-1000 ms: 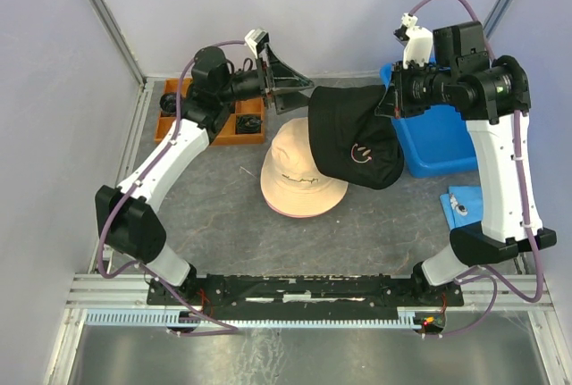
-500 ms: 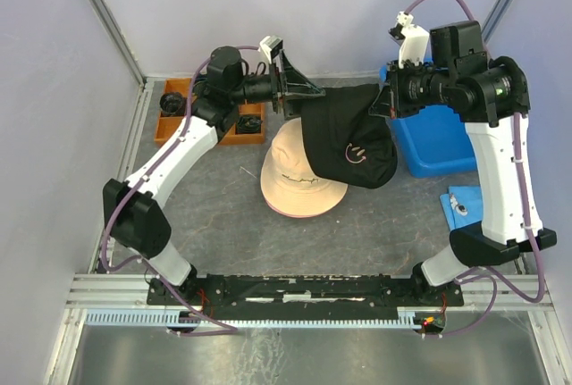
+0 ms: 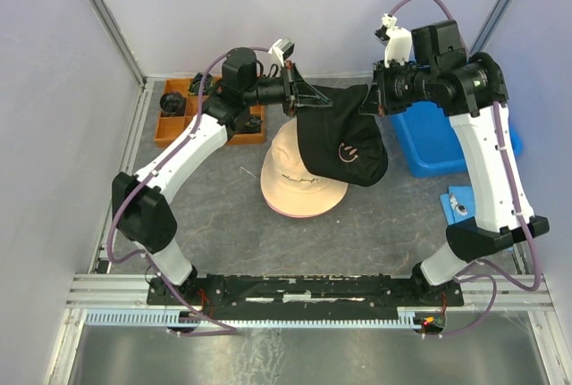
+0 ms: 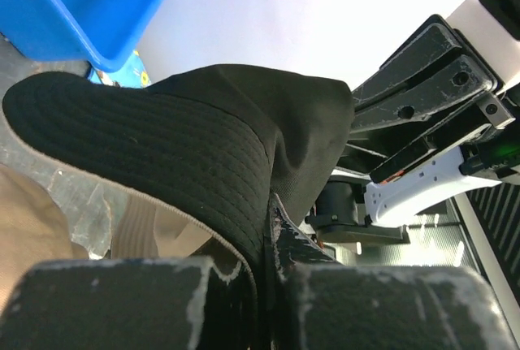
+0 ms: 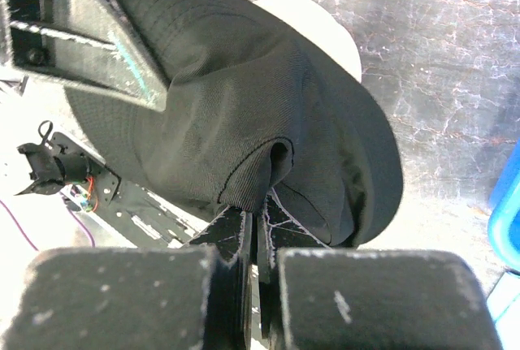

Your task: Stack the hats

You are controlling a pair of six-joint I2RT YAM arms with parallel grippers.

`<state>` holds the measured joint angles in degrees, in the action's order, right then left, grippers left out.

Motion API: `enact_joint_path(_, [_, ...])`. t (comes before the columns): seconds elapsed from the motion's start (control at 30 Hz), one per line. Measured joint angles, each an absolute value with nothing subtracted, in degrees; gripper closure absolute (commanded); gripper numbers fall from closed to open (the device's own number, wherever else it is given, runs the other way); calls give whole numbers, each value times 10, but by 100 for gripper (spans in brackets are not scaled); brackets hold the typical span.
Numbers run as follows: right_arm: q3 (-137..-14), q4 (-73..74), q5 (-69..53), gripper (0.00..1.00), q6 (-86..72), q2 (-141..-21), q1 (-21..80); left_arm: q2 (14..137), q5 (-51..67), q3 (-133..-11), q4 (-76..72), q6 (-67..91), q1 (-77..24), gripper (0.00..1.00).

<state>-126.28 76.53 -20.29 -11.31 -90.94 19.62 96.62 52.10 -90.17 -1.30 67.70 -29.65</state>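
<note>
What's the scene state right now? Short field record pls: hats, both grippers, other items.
black hat: lifted off the table, held between both grippers, smiley showing, partly over the beige hat
beige hat: on the table, crown up
left gripper: shut on black hat's edge
right gripper: shut on black hat's opposite edge
blue bin: rear right
orange tray: rear left, dark items inside
stack: black hat not yet set down

black hat (image 3: 344, 139): smiley facing up, slung in air, sagging, edges pinched by left gripper (image 3: 308, 102) and right gripper (image 3: 371, 101) | beige hat (image 3: 290, 184): crown up, below both grippers, partly under black hat
</note>
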Motion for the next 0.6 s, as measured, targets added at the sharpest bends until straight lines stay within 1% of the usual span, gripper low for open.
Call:
enact_joint_path(0.17, [-1300,777,-176,100,-112,-956,197,962,477,-900,3,672,-297,97])
enact_joint_path(0.3, [-1344,789,-164,100,-112,-991,197,929,441,-867,-2,691,-296,97])
enact_joint_path(0.6, [-1354,792,-187,100,-126,-1001,204,846,392,-809,-6,701,-298,97])
